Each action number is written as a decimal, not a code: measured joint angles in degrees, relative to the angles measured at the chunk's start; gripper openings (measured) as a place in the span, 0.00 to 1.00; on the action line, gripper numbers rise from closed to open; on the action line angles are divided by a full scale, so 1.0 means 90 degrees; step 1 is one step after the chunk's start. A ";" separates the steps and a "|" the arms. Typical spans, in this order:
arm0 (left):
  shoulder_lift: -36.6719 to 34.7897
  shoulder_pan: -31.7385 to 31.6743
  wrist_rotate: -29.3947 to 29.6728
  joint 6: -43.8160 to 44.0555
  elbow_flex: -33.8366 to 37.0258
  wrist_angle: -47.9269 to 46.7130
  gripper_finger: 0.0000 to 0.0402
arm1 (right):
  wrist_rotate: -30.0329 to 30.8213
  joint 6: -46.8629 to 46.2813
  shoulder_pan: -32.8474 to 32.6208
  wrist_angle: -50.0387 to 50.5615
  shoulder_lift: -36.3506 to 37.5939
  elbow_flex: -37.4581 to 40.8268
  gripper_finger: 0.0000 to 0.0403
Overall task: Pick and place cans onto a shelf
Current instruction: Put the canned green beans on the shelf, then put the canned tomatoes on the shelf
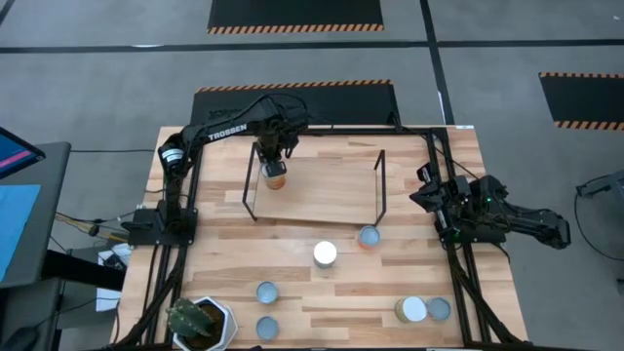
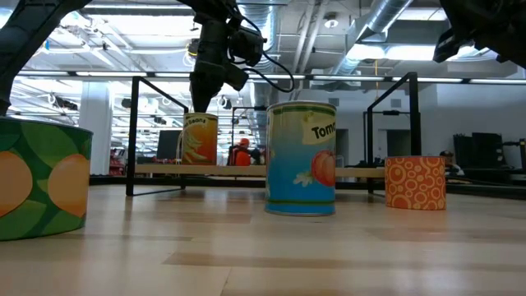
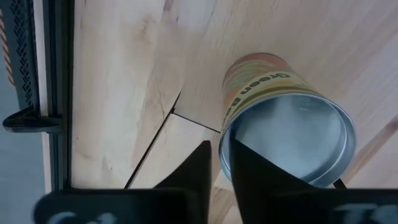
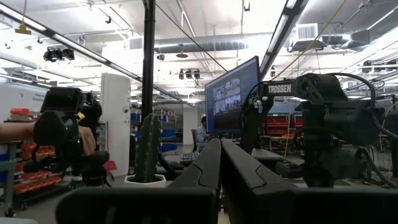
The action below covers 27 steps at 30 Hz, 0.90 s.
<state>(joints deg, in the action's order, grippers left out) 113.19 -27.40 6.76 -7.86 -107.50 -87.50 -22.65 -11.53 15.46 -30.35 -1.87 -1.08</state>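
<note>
Tin can (image 1: pixel 276 176) upright on shelf (image 1: pixel 322 200) near its left wire frame, left gripper (image 1: pixel 274 162) fingers straddling its rim, grip unclear; rigid, light, slick-sided, best pinched across sides; right gripper (image 1: pixel 436 202) closed, well right of shelf.

Counts on the table

Seven cans (image 1: pixel 325 254): one on the shelf (image 1: pixel 322 200), six on the table (image 1: pixel 390 283). One shelf, one potted cactus (image 1: pixel 200 322), two arms, each with a gripper: left (image 1: pixel 274 166), right (image 1: pixel 426 195).
</note>
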 joint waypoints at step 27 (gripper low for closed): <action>-0.0083 0.2361 -0.3517 0.1625 -0.2432 -0.0268 0.24 | 0.0000 0.0000 0.0000 -0.0003 0.0000 0.0000 0.08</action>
<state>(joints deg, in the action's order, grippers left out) 112.44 -6.15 -24.90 6.76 -129.39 -89.92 -22.65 -11.53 15.46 -30.37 -1.87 -1.08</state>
